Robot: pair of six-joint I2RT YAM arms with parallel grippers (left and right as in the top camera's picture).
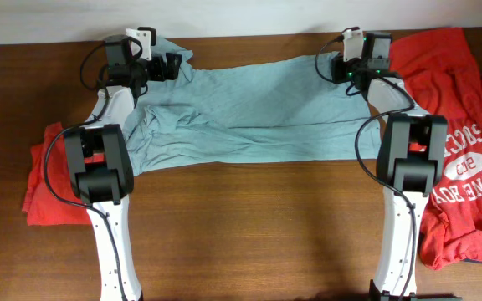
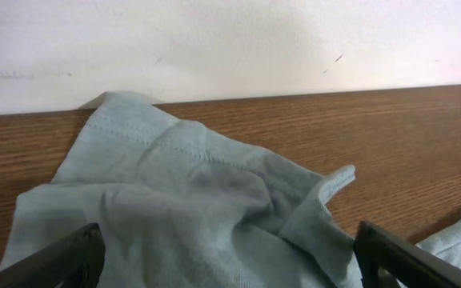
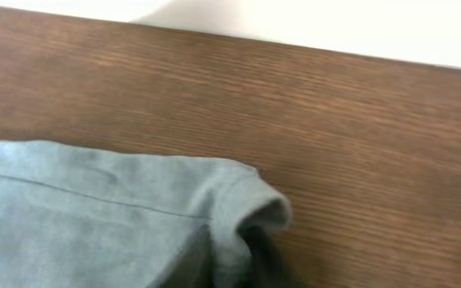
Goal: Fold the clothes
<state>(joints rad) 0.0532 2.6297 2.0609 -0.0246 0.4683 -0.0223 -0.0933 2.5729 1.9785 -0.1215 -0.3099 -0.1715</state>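
Observation:
A light blue-grey shirt [image 1: 249,109] lies spread across the far half of the table, wrinkled at its left end. My left gripper [image 1: 174,65] is at the shirt's far left corner. In the left wrist view its fingers [image 2: 230,256] stand wide open with bunched shirt cloth [image 2: 182,200] lying between them. My right gripper [image 1: 339,71] is at the shirt's far right corner. In the right wrist view its dark fingers [image 3: 242,260] are shut on a raised fold of the shirt's edge [image 3: 78,216].
A red shirt with white print [image 1: 454,142] lies crumpled at the right, partly under the right arm. Another red cloth [image 1: 44,180] lies at the left, under the blue shirt's edge. The wall runs along the table's far edge [image 2: 390,92]. Bare wood [image 1: 249,226] fills the front.

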